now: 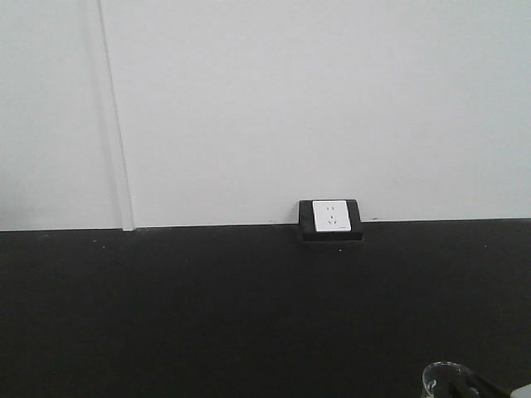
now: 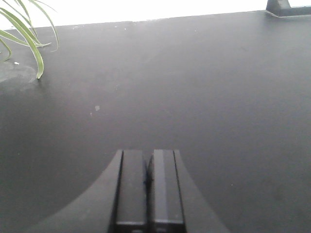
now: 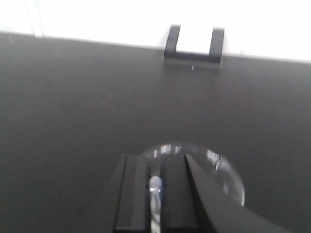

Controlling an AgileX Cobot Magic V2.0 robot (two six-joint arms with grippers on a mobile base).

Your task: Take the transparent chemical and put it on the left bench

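The right gripper [image 3: 154,191] is narrow: its two black fingers stand close together, with the small clear glass beaker [image 3: 221,170] just beyond them, not held. Both fingers are outside the rim. The round flared rim of the beaker spreads to the right of the fingers.

The left gripper [image 2: 148,187] is closed completely, pad against pad, and holds nothing.

Under both grippers lies a flat matte black worktop [image 1: 207,307], and nothing on it but the beaker stands near the fingers. At its back edge, against the plain white wall [image 1: 290,99], sits a white wall socket in a black frame [image 1: 332,217], well apart from the beaker.

In the front view the beaker [image 1: 438,377] shows only as a bit of glass rim in the bottom right corner, cut by the edge of the picture. That view also shows a thin white vertical strip [image 1: 116,124] on the wall, left of the socket. In the right wrist view the socket face is washed out and only its black frame [image 3: 193,57] shows. Only the left wrist view shows the long green plant leaves [image 2: 29,41], hanging over the far left part of the worktop [image 2: 194,97].
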